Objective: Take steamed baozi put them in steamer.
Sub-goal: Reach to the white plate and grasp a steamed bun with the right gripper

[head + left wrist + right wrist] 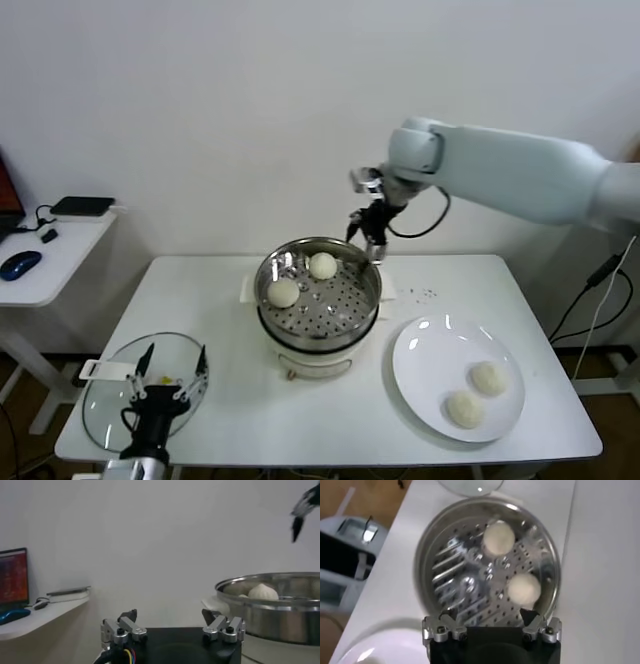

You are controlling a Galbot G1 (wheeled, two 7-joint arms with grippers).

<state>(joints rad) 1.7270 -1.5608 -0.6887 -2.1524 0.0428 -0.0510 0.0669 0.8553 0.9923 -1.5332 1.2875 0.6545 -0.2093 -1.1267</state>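
Right hand (367, 232) open and empty above steamer (318, 262) rim

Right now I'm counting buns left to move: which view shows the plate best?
The head view: the whole plate shows, with two buns on it. The right wrist view catches only its rim; the left wrist view shows none of it.

Pale blue-white rounded shell on the right arm (520, 175), black cable looping beside its dark right gripper (368, 232), left gripper (172, 362) with silver screw-fastened knuckle blocks behind black fingertips, red, yellow, blue wires just behind them
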